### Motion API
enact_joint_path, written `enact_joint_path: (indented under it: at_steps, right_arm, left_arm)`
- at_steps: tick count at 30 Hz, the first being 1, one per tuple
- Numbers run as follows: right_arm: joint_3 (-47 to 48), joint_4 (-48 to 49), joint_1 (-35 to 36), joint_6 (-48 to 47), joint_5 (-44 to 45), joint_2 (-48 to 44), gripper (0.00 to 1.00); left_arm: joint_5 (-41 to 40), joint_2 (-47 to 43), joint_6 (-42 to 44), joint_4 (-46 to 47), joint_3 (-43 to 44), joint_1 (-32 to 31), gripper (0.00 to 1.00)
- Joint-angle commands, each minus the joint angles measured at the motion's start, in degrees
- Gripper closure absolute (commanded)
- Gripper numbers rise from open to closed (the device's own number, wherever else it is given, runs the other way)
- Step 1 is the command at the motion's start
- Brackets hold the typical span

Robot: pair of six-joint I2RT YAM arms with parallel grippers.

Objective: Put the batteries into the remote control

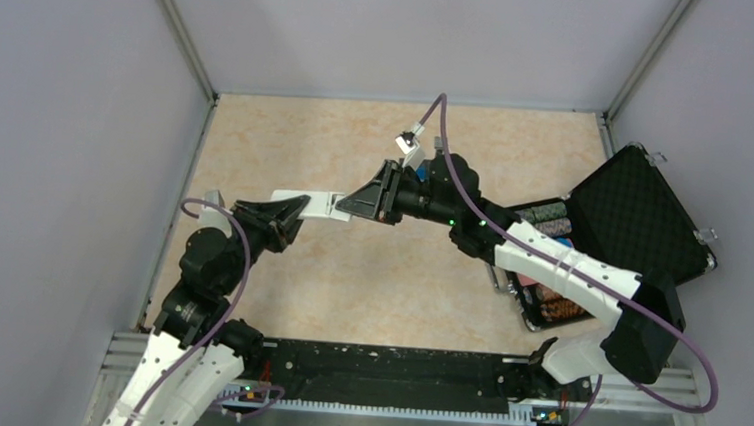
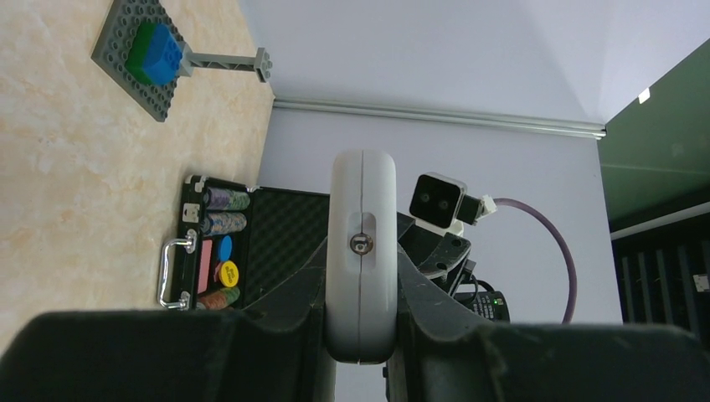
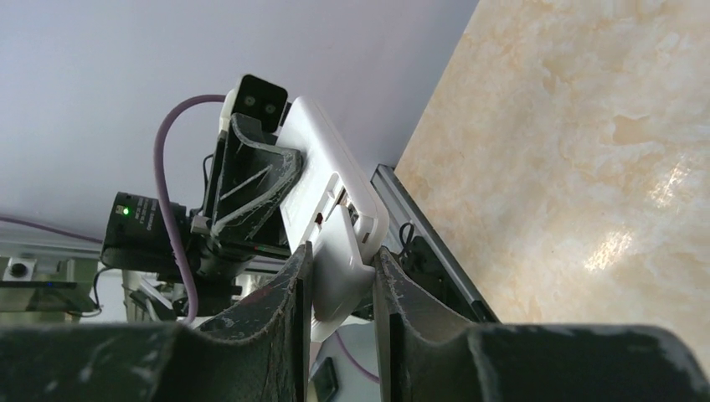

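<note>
The remote control (image 1: pixel 319 205) is up in the air over the middle of the tabletop (image 1: pixel 347 291). It lies flat between the two hands and does not touch the tabletop.

The left hand (image 1: pixel 293 210) is shut tight on one end of the remote control. In the left wrist view the white remote stands on its thin edge between the two dark fingers (image 2: pixel 293 293), with a small round screw spot on its side.

The right hand (image 1: pixel 366 202) is at the other end. In the right wrist view its fingers (image 3: pixel 297 285) press on both sides of a white part at the end of the remote. That part may be the back cover, but it is hard to tell from here. So both hands hold the remote, one at each end.

A black case (image 1: pixel 644 212) lies open at the right side of the tabletop, well apart from the remote. Rows of round chips (image 1: pixel 550 217) sit inside it. A grey plate (image 2: pixel 126 42) with a blue block (image 2: pixel 163 54) on it sits on the tabletop too.
</note>
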Motion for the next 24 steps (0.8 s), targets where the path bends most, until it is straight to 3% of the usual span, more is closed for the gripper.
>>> enact_joint_path:
  at_steps: [1,24]
  right_arm:
    - [2.2,3.3,0.3,-8.1,0.3,-1.2,0.77]
    - [2.1,3.7,-2.5,-6.4,-10.0,2.8,0.62]
  left_arm:
    - [5.7,1.0,0.7,0.8,3.4,-0.4,1.00]
    - [16.4,7.7,8.3,-1.9,7.9,-0.3,1.00]
